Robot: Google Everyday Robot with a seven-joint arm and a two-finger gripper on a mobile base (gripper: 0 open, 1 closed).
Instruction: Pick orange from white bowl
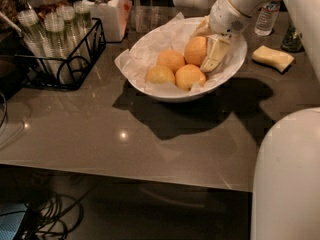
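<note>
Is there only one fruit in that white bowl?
No, the white bowl holds the orange plus three paler fruits, with the gripper down inside at the orange.

No text, brand, number or sign could be read anywhere. Water bottle [265,18] at far edge of table [100,134] carried label band, print illegible. Lidded jar [104,11] showed no legible marking. Gripper [210,51] sat inside white bowl [175,95], just beside orange [195,49]; its casing bore no readable lettering.
</note>
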